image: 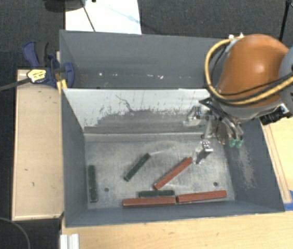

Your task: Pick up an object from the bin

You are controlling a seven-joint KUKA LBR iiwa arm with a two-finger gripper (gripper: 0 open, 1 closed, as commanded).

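Observation:
My gripper (203,153) hangs low in the right half of the bin, under the arm's orange cover. Its tip is just above the upper right end of a red-brown stick (173,173) that lies slantwise on the bin floor. Whether it touches that stick I cannot tell. To the left of this stick lies a dark green stick (136,166), also slantwise and apart from the gripper.
Along the front wall lie a red-brown stick (149,202), a short dark green stick (156,194) just behind it, and another red-brown stick (201,196). A dark green stick (91,183) lies by the left wall. The arm comes in over the bin's right side.

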